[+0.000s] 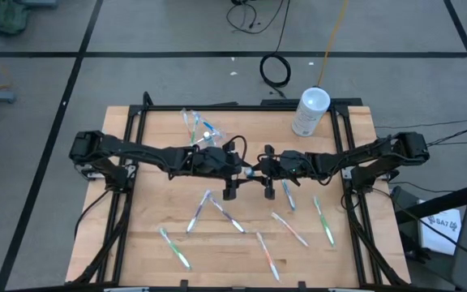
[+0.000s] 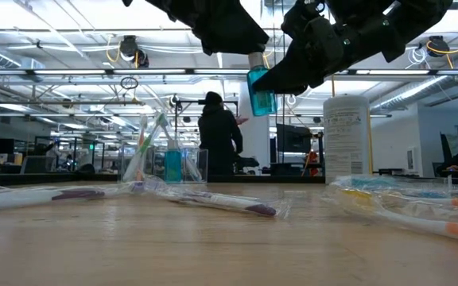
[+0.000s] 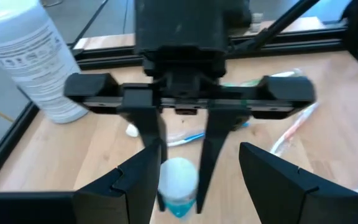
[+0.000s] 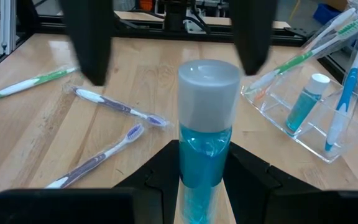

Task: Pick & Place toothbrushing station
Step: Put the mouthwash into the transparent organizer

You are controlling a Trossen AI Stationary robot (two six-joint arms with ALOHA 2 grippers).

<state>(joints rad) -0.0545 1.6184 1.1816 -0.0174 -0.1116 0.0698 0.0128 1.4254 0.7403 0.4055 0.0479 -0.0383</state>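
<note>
Tube: light, slick; right end effector clamps its body, left end effector apart—take the cap.

Desk: pale wood, visible grain, smooth satin finish.
Tube: translucent teal plastic, matt white cap.
Organizer: clear glossy rigid plastic.
Toothbrushes: smooth plastic handles, crinkly clear wrap.
Canister: whitish plastic, printed label.
Right gripper: matt black plastic.
</note>
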